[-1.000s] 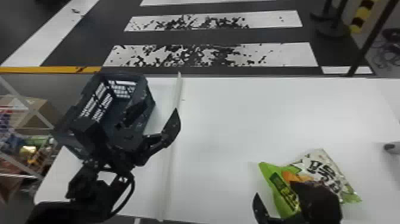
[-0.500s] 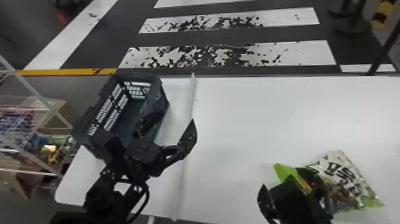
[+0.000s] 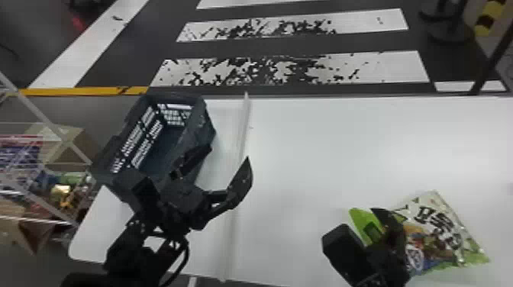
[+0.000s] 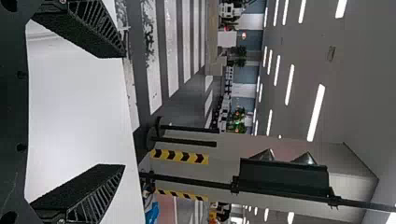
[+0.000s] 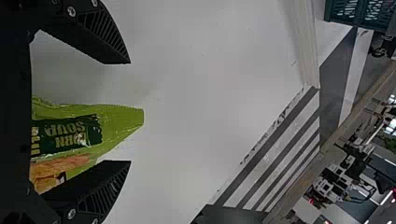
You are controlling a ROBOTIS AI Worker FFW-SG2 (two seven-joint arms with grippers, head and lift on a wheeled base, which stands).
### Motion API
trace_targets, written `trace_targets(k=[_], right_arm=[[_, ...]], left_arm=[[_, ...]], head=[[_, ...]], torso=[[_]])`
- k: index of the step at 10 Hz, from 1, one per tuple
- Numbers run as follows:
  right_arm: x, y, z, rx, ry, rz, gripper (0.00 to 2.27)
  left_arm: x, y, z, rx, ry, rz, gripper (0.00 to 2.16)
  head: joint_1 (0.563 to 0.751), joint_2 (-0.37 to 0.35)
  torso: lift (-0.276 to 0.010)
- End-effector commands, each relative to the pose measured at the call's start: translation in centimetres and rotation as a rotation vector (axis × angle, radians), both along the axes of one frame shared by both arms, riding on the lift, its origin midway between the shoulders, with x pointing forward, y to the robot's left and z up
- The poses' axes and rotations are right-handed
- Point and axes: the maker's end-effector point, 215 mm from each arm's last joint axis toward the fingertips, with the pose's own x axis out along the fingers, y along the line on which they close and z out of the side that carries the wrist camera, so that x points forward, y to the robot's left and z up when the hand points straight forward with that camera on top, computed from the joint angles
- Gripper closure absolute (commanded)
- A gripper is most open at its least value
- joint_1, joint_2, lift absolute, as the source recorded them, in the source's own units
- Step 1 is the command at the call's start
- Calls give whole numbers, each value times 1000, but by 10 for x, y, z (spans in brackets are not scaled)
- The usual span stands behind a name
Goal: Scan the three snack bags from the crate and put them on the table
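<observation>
Wide apart stand the two fingers of my left gripper (image 3: pixel 229 154), out over the white table (image 3: pixel 305 152), with bare tabletop in the gap between them in the left wrist view. Just ahead of it and to its left sits the dark crate (image 3: pixel 208 124), upright on the table; one of my fingers shows against the crate's near side, though I cannot tell whether they touch. Just beside this gripper, running away from me, a long pale strip (image 3: pixel 242 141) crosses the tabletop.

Well to the right of all that is my right gripper (image 3: pixel 353 225), its fingers also spread wide. The green snack bag (image 3: pixel 357 220) lies flat on the table right at it: in the right wrist view its pointed corner pokes into the space between my fingers, closer to one than to the other, and unpinched. Just beyond this gripper, on its right side, the pale part of the same snack bag (image 3: pixel 446 225), with dark lettering, lies on the table.
</observation>
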Motion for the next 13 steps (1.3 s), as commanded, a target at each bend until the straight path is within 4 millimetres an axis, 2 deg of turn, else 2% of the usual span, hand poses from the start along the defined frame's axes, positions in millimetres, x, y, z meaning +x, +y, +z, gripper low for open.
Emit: trace_targets(k=[1, 2, 3, 4, 5, 6, 7, 8, 9, 11, 13], right_arm=[[10, -8, -1, -25, -5, -9, 127], [13, -21, -4, -71, 8, -28, 194], [13, -30, -8, -109, 25, -39, 353], [11, -40, -14, -141, 56, -53, 657], [8, -47, -18, -179, 80, -64, 1379], [6, -49, -19, -195, 99, -59, 1905], [4, -45, -15, -192, 88, -47, 2209], [4, -35, 3, -153, 44, -23, 2240], [8, -26, 30, -69, -6, -18, 2240], [18, -5, 100, 299, -65, -9, 2243], [26, 7, 173, 660, -120, 7, 2240]], left_arm=[[-1, 0, -4, 10, 7, -6, 26], [-2, -3, -8, 10, 14, -16, 26], [-4, -4, -9, 8, 19, -21, 26], [-5, -4, -10, 6, 20, -21, 26], [-6, -7, -8, 2, 18, -29, 26], [-7, -8, -8, -4, 19, -31, 26], [-8, -9, -8, -5, 21, -34, 26], [-11, -12, -11, -8, 28, -37, 26], [-13, -14, -11, -9, 27, -43, 26], [-15, -22, -13, -13, 30, -54, 26], [-19, -34, -16, -10, 34, -72, 26]], head=[[695, 179], [695, 172], [695, 164], [695, 144], [695, 129], [695, 115], [695, 103], [695, 100], [695, 101], [695, 122], [695, 144]], torso=[[-94], [-94], [-94], [-94], [-94], [-94], [-94], [-94], [-94], [-94], [-94]])
